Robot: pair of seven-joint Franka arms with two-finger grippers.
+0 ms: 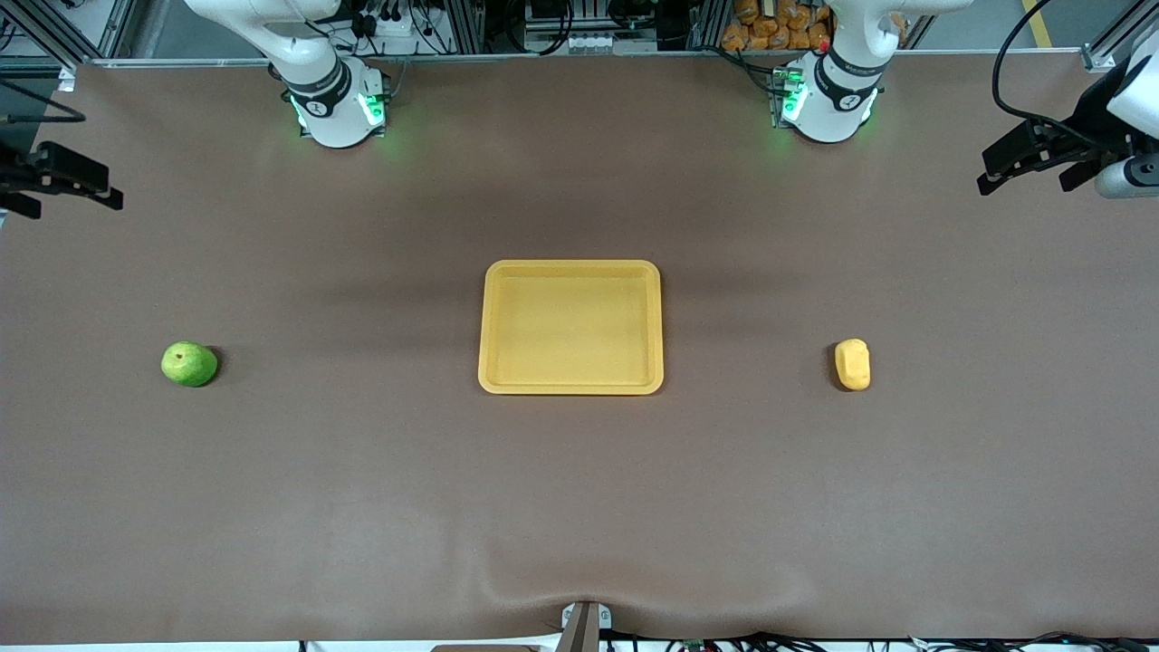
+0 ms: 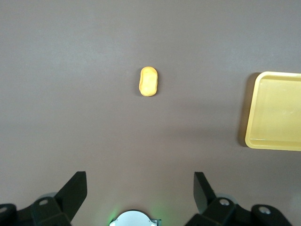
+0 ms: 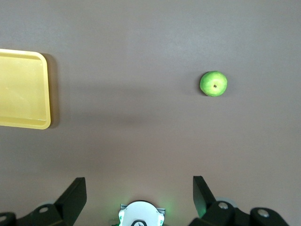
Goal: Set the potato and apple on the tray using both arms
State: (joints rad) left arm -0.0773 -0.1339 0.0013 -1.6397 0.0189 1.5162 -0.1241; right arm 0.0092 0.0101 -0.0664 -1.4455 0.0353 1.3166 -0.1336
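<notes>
At the counter's middle sits the tray (image 1: 570, 385), a shallow yellow rectangle with nothing in it, its longer sides running along the counter from one arm's end to the other; the potato (image 1: 852, 364) lies well apart from it toward the left arm's end, and the apple (image 1: 189, 364) lies well apart toward the right arm's end, both about level with the tray's nearer half and clear of every edge.

As a judgement of risk: the apple is round and could roll away if a finger touches it off-centre during the descent; the potato's smooth, bumpy skin could slip if it is pinched across its blunt ends and not its narrow waist; and with both arms heading for one tray, they could crowd each other over it, or a fruit released too high could bounce or roll over the low rim.

The potato's long axis runs from the robots' edge toward the front camera's edge, tilted only slightly; the apple shows its stem dimple upward, so it has no long axis to speak of.

The left gripper (image 2: 140, 181) hangs high near the left arm's end of the counter, fingers spread wide and empty; the right gripper (image 3: 139, 186) hangs likewise at the right arm's end, fingers wide and empty.
</notes>
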